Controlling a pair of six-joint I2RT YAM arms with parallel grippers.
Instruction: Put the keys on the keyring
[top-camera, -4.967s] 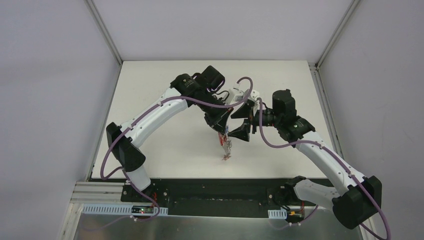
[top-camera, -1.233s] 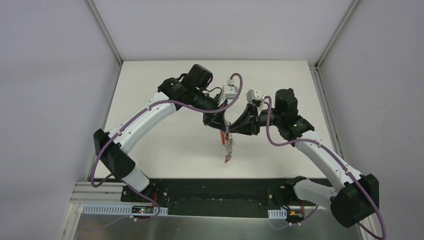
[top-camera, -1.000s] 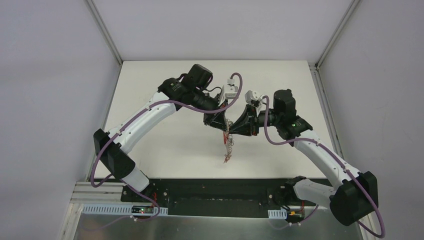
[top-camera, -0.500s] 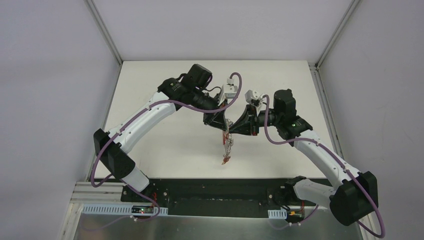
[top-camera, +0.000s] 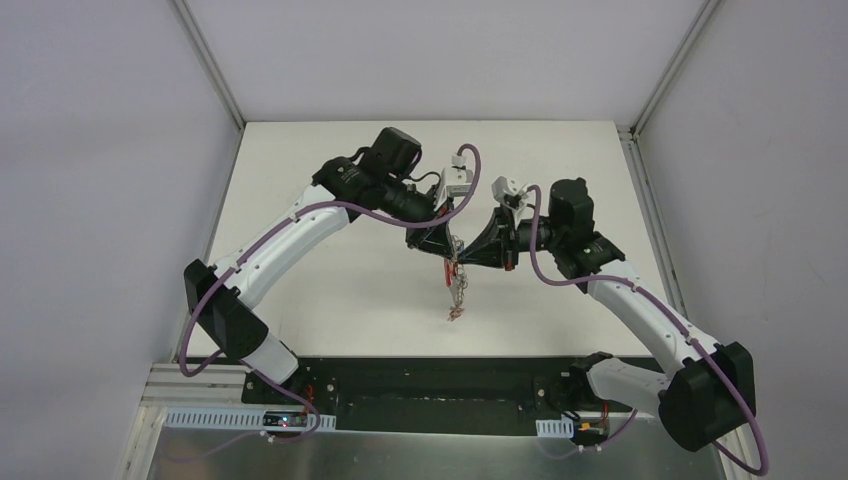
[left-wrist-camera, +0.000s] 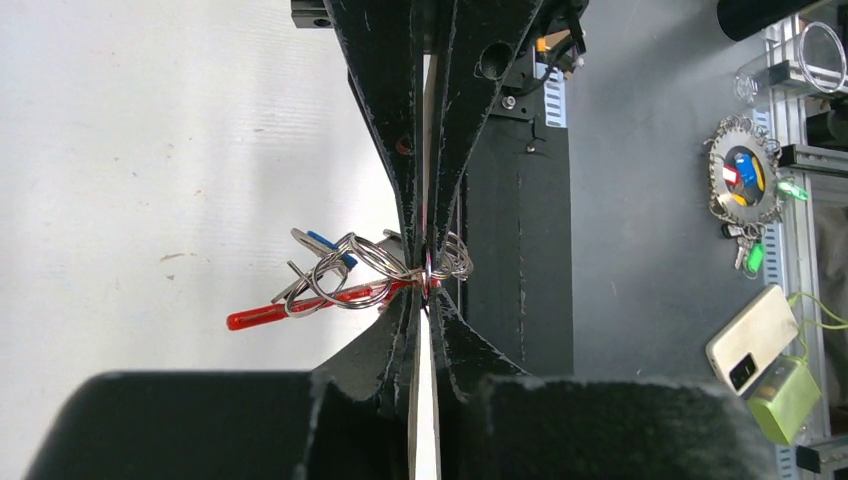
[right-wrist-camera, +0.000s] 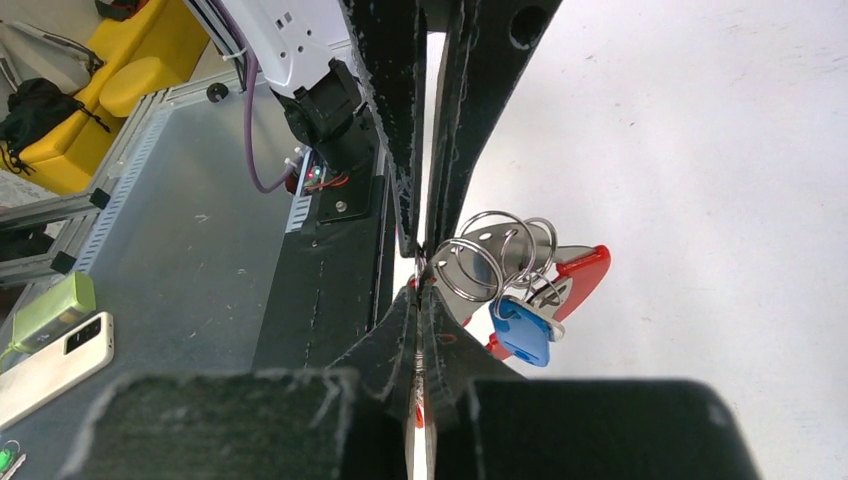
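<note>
The keyring (top-camera: 457, 288) hangs above the white table (top-camera: 330, 300) as a bunch of grey metal rings (left-wrist-camera: 365, 268) with a red band (left-wrist-camera: 290, 312). A blue-headed key (right-wrist-camera: 520, 335) and a red piece (right-wrist-camera: 583, 268) dangle among the rings (right-wrist-camera: 490, 250). My left gripper (left-wrist-camera: 428, 290) comes in from the left and my right gripper (right-wrist-camera: 420, 285) from the right. They meet tip to tip at the top of the bunch. Each is shut on a wire ring there, and the left jaws show only a thin slit. Any other keys are tangled in the bunch and hard to tell apart.
A black strip (top-camera: 440, 378) runs along the table's near edge between the arm bases. Off the table lie a second ring of coloured tags (left-wrist-camera: 745, 180), a phone (left-wrist-camera: 752, 340) and a green box (left-wrist-camera: 785, 395). Metal posts (top-camera: 205, 60) frame the back corners.
The right gripper's jaws have closed onto the ring. Both arms have edged slightly, and the hanging bunch sits a little higher than before.
</note>
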